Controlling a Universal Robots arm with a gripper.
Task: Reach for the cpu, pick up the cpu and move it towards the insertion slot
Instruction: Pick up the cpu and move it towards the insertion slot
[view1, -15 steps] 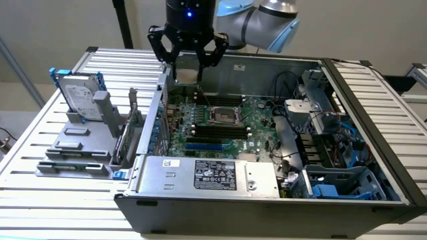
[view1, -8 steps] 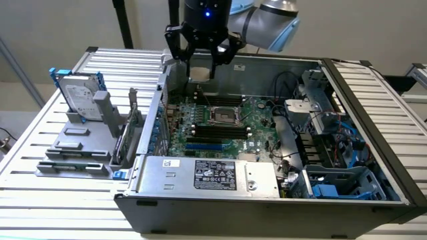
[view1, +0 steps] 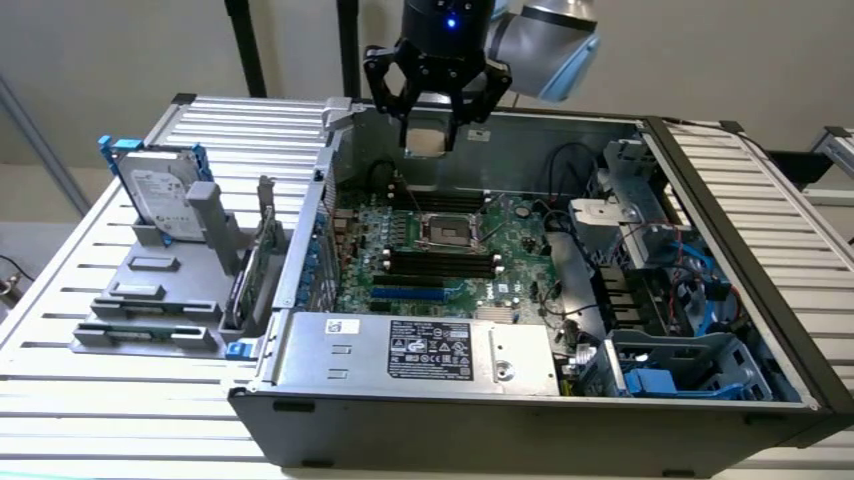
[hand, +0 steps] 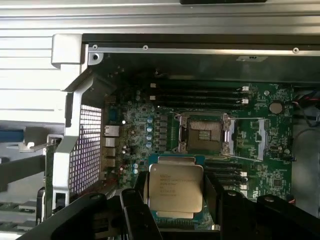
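cpu (view1: 427, 141) in pincer (view1: 434, 135) above case (view1: 534, 420); insertion slot (view1: 451, 233) on motherboard (view1: 514, 225) inside

Even, diffuse room light falls from above; the ribbed table (view1: 120, 290) reads bright, nearly washed out. The computer case (view1: 534, 420) interior sits dimmer, its far wall in shadow. In the wrist view the cpu (hand: 176, 187) lid carries soft glare, and the gripper (hand: 170, 220) fingers appear dark and slightly blurred
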